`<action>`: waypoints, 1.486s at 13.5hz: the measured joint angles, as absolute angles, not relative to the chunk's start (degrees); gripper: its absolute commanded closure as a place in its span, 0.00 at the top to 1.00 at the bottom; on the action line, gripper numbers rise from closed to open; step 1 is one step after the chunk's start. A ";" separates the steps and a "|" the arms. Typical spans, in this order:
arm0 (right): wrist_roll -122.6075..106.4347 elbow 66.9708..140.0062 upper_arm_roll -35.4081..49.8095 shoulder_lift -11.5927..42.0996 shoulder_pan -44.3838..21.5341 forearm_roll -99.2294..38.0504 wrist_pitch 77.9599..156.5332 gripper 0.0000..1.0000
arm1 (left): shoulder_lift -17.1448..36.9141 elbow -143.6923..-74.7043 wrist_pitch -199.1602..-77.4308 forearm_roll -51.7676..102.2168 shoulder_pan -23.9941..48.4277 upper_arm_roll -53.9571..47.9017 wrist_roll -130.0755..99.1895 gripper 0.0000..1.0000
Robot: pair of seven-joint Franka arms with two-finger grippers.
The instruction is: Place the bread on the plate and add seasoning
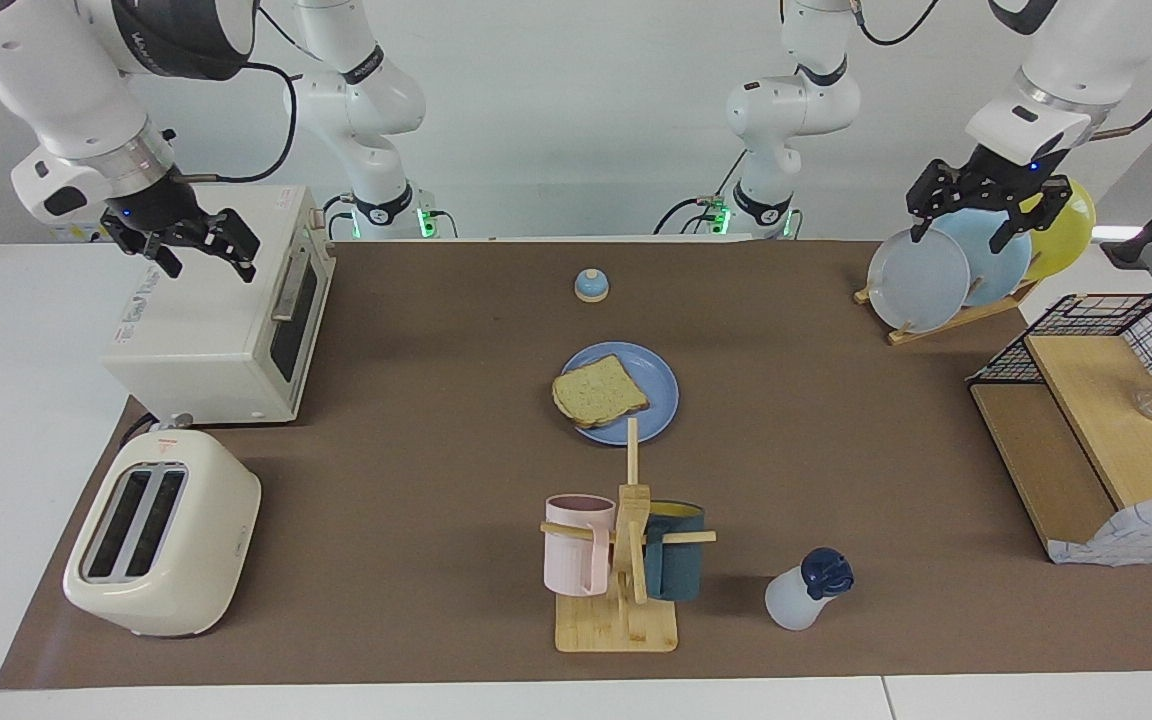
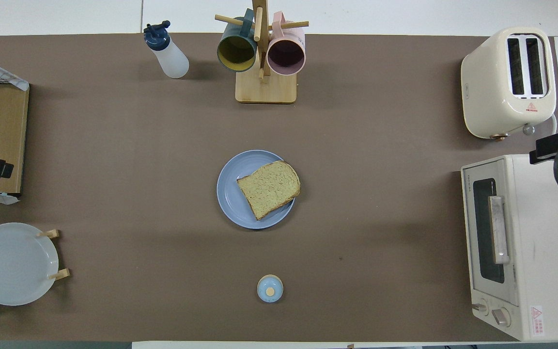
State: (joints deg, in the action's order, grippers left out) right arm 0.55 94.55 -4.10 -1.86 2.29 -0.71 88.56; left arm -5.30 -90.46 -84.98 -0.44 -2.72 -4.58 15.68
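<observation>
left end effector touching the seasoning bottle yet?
Apart. In the facing view the left end effector hangs open over the plate rack, while the seasoning bottle stands alone beside the mug tree.

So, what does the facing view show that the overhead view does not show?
Only the facing view shows the whole left hand, open above the plate rack, and the right hand, open over the toaster oven. The overhead view shows more of the insides of the hanging mugs. Both show the bread on the plate and the seasoning beside the mug stand.
</observation>
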 measured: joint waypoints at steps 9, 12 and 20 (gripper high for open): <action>0.55 94.55 -4.10 -1.86 2.29 -0.71 88.56 1.00 | -5.54 -90.48 -89.89 -0.44 -1.14 -2.32 8.99 1.00; 0.55 94.55 -4.10 -1.86 2.29 -0.71 88.56 1.00 | -2.84 -90.83 -90.12 -0.43 1.96 1.85 8.77 1.00; 0.55 94.55 -4.10 -1.86 2.29 -0.71 88.56 1.00 | -2.09 -93.08 -92.30 -0.36 2.12 2.09 8.72 1.00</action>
